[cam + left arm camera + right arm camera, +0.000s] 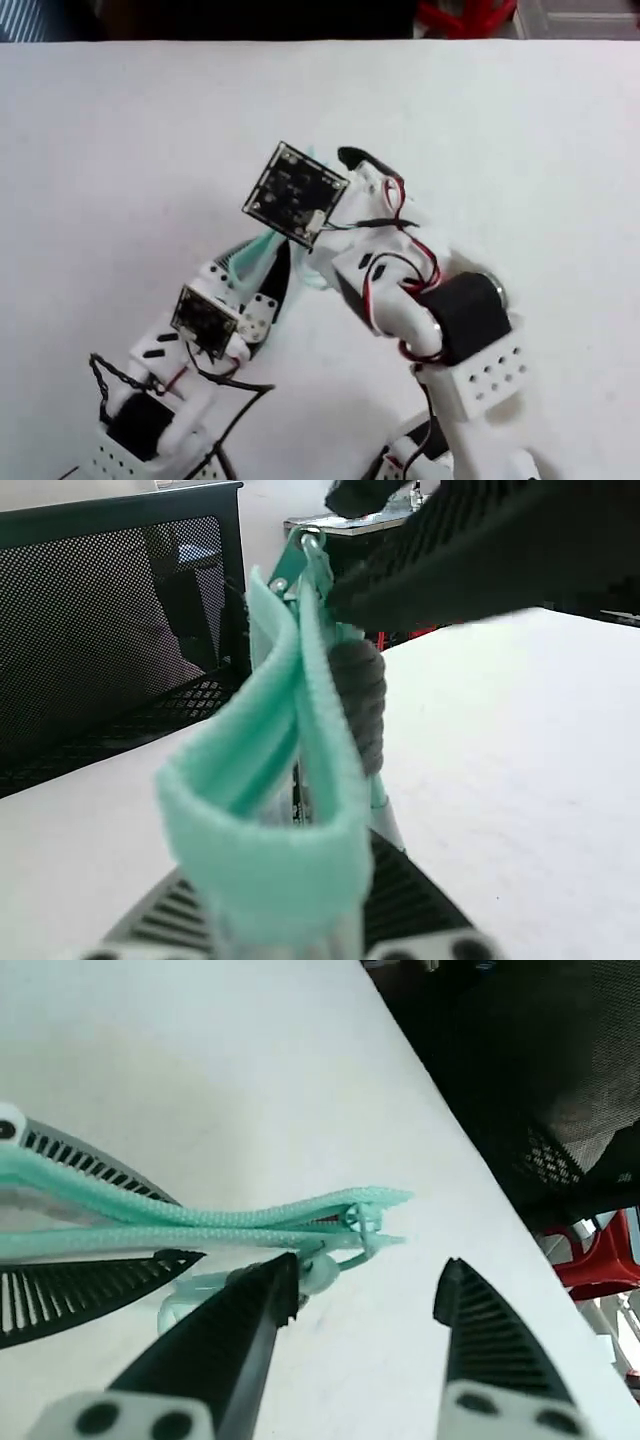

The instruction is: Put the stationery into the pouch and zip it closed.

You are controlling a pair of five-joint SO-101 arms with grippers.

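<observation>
a white table (120,150) lies under both my arms, with a dark mesh chair (100,630) past its far edge. the mint pouch (250,1215) is held up off the table, one end clamped tight in my left gripper (285,920). i judge that grip is there to keep the fabric taut and give the zip something to pull against. the other end, where the zipper slider (358,1222) sits, points toward my right gripper (370,1275). its jaws stand wide apart just short of that end, closed on nothing, one finger just beside the pale pull tab (318,1278). the two zipper tapes look parted on the way to the slider, so i judge zipping is the step in hand. whether the stationery is already inside i cannot tell.
</observation>
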